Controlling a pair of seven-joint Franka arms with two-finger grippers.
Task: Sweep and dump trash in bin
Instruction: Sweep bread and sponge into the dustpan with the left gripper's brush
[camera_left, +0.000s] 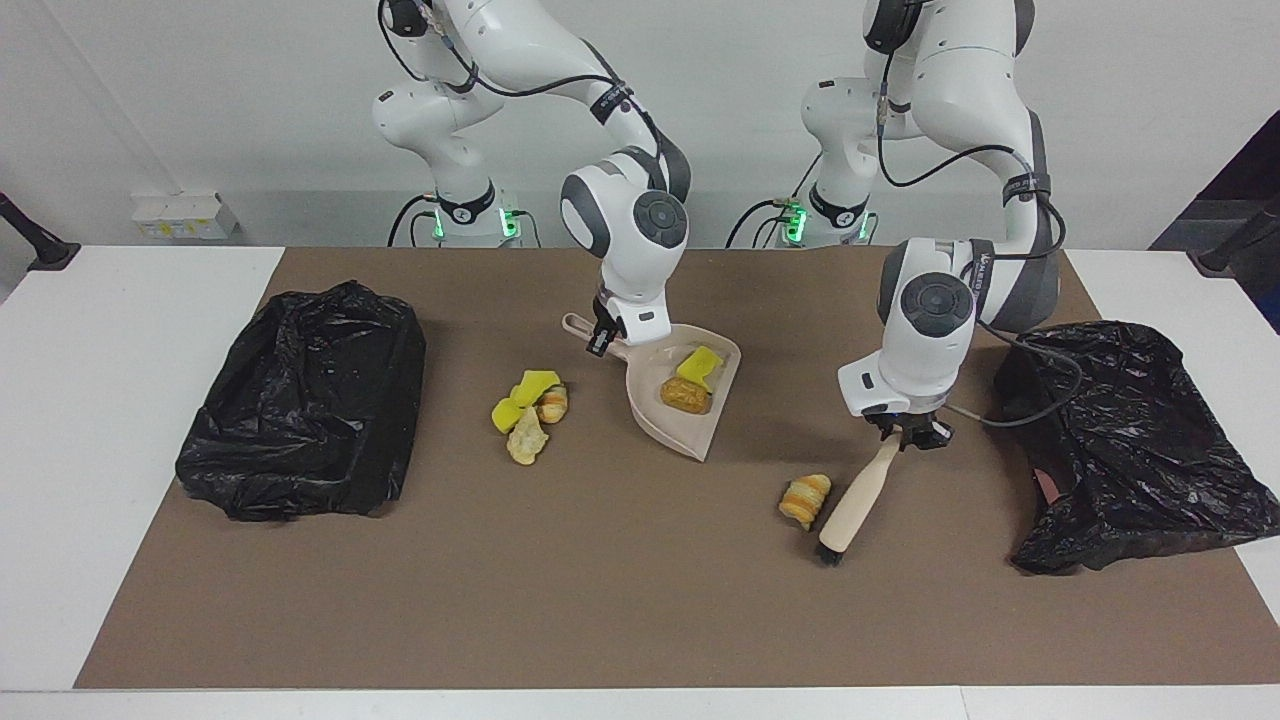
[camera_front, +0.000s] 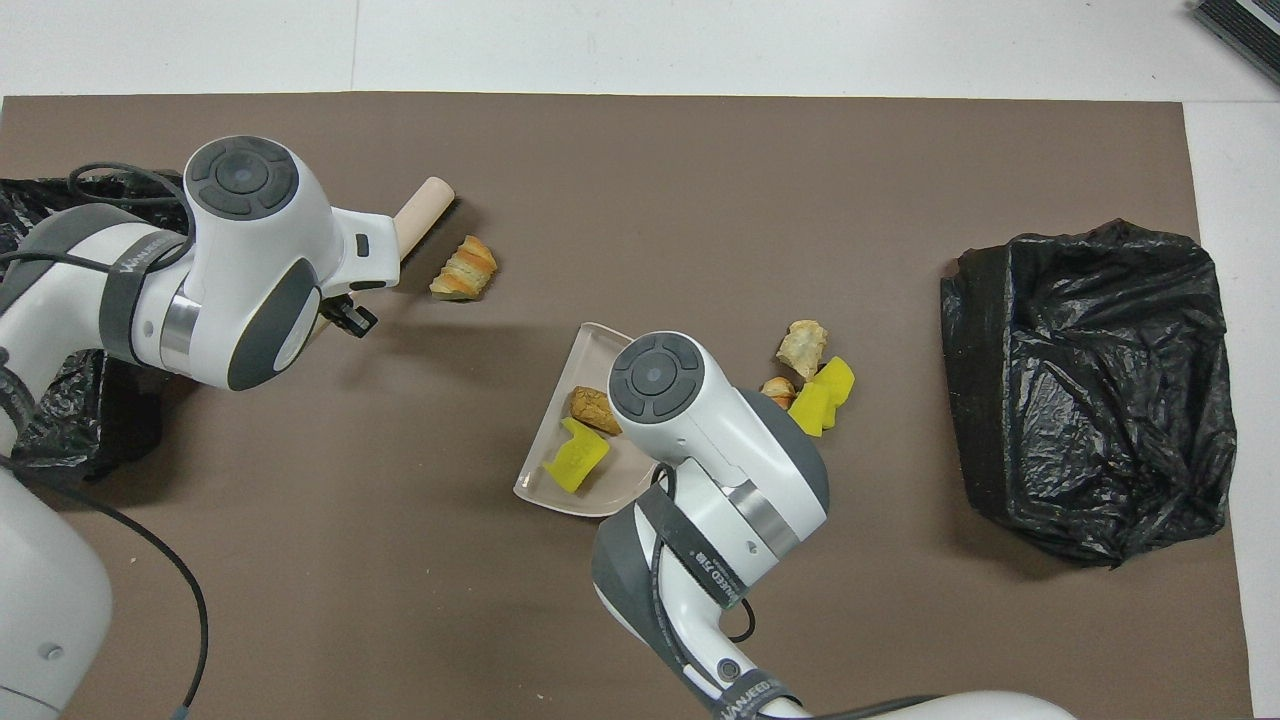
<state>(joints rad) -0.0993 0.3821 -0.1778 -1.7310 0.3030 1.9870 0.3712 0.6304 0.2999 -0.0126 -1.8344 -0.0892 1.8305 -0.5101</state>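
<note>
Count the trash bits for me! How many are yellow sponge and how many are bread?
Yellow sponge: 3, one in the dustpan, two in the pile
Bread or pastry: 4, at
Total: 7

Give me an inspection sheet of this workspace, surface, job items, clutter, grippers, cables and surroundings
Surface: brown mat on a white table.
Job's things: dustpan holds a yellow sponge chunk and a brown pastry; a pile of sponge and pastry pieces lies beside it toward the right arm's end; a lone croissant lies at the brush bristles.
Bins: black-bagged bin at the right arm's end, another at the left arm's end.
Clutter: nothing seen.
Grippers: right gripper shut on the dustpan handle; left gripper shut on the brush handle.
Cables: black cable trails from the left arm over its bin.
Surroundings: white wall; power strip.
</note>
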